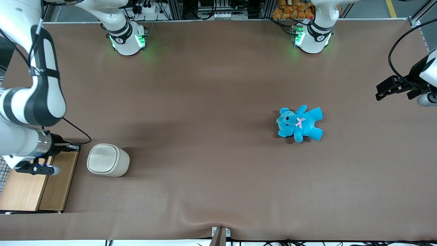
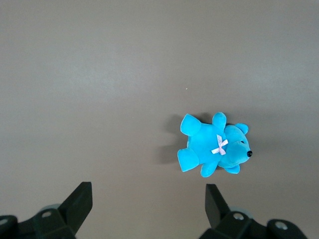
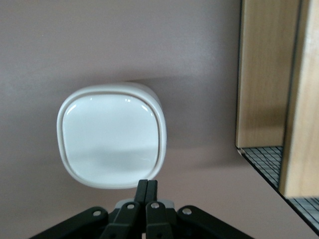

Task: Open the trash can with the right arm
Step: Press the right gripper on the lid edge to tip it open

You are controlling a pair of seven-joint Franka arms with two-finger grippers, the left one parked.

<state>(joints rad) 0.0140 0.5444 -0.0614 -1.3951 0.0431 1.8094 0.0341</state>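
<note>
One trash can (image 1: 108, 160), one teddy bear (image 1: 300, 123), one wooden box (image 1: 34, 184).

A wide desk (image 1: 218, 85) covered in a matte brown sheet fills the scene, evenly lit from above with soft shadows, and the sheet puckers into a small wrinkle at the near edge, where a grey bracket (image 1: 220, 235) clamps it. At the working arm's end of the desk sits a light-wood box (image 1: 32, 186) with wire mesh (image 3: 271, 159) showing at its open side. Along the edge farthest from the front camera run aluminium frame rails, tangled black cables (image 1: 150, 8) and a heap of orange-brown packets (image 1: 293, 8), while a strip of grey floor with a yellow line (image 1: 391, 8) shows at the parked arm's end.
</note>
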